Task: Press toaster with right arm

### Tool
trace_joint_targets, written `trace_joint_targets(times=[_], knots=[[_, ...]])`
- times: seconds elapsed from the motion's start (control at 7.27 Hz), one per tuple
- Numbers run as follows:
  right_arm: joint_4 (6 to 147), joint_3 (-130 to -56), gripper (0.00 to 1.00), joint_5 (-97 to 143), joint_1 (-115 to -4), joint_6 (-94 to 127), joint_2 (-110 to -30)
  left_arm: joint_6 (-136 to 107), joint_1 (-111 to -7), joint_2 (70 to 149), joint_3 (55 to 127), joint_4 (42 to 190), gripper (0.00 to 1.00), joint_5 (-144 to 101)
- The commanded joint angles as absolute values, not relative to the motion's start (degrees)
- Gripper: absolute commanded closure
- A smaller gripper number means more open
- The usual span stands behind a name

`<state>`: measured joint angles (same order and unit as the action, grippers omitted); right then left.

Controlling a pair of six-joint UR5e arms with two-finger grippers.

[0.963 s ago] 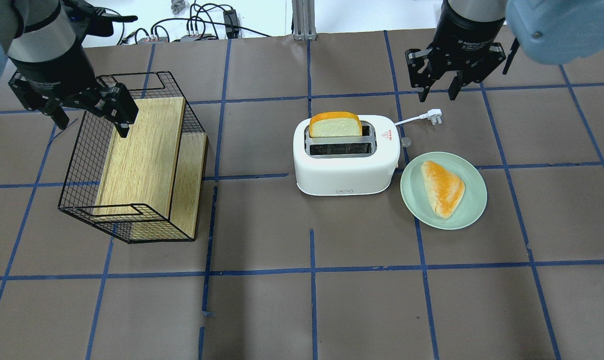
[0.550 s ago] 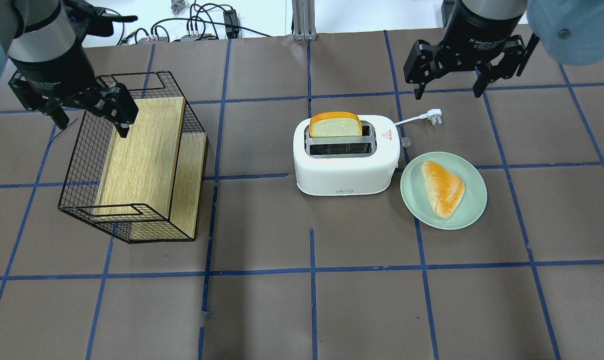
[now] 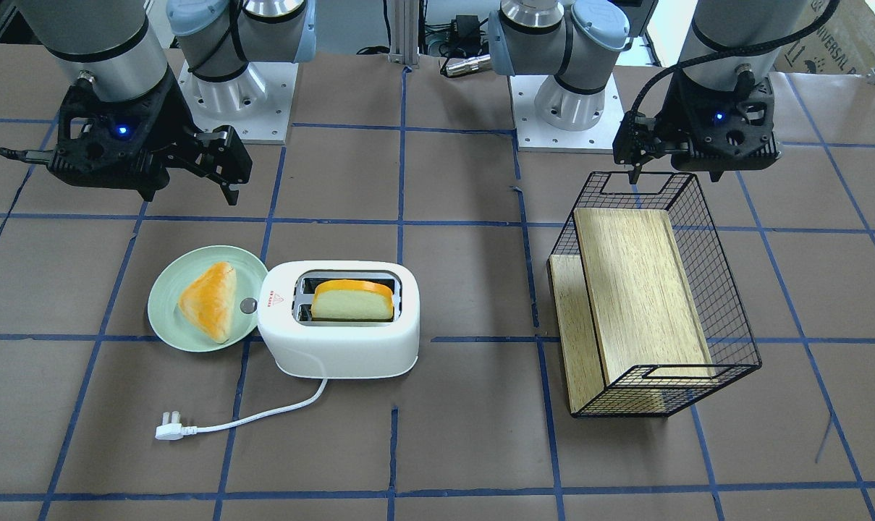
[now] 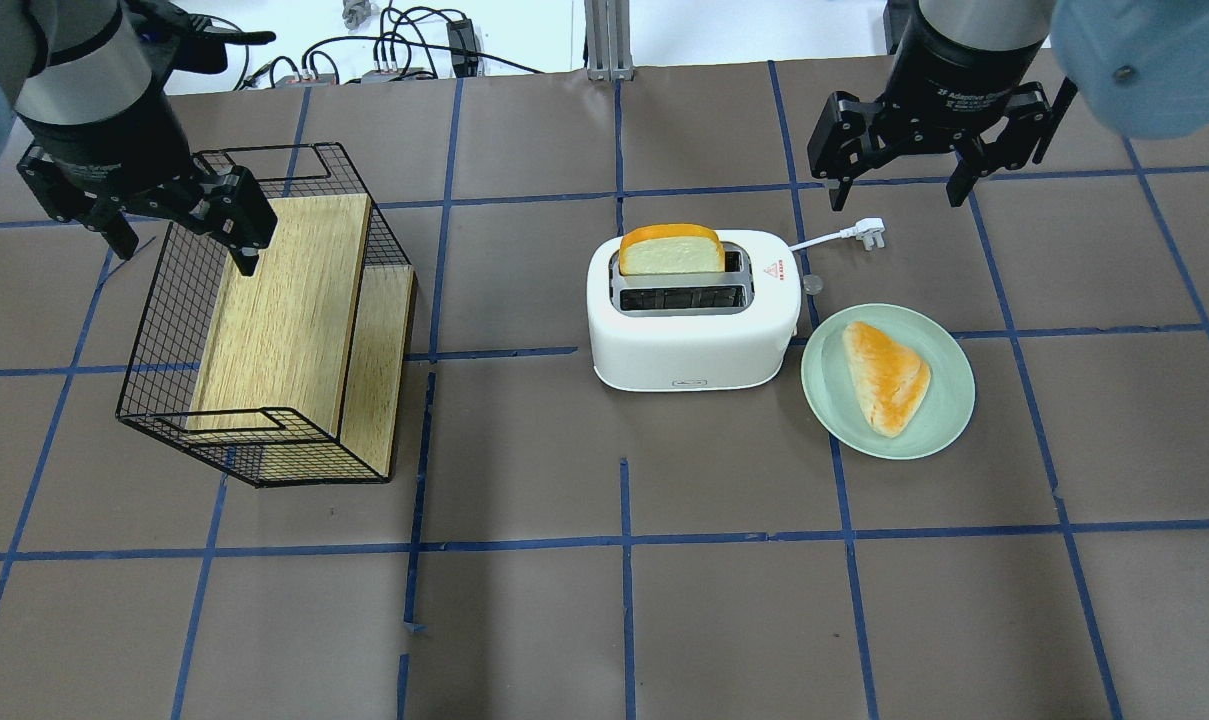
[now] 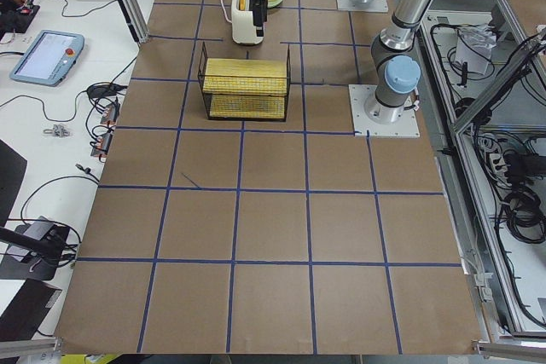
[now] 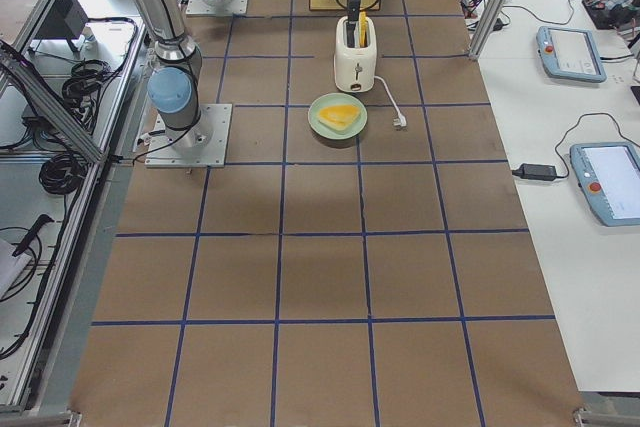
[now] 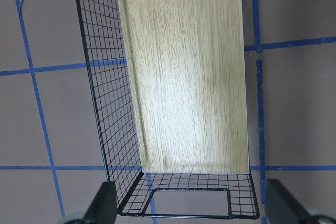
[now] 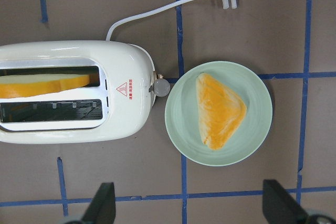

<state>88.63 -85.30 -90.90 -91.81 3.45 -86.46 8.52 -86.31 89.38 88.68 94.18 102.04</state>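
White plastic toaster (image 4: 692,320) on the surface (image 4: 604,600), below and left of the right hand (image 4: 898,197), knob (image 4: 813,284) end nearest it, likely for an easy downward press; hand spread wide, empty, held high above; left hand (image 4: 186,255) likewise open and empty, parked over the basket (image 4: 164,330), probably to keep clear.

Two fixed cameras look down on the toaster (image 4: 692,310) from opposite sides; the right wrist camera views it closely from above.
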Motion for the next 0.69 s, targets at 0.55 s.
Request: trace_joint_targets(times=[0.55], knots=[[87.1,-85.34,0.0,-91.49,-91.15,2.64,-86.75,8.53,-86.31,89.38,88.68,94.13,0.0,102.04]])
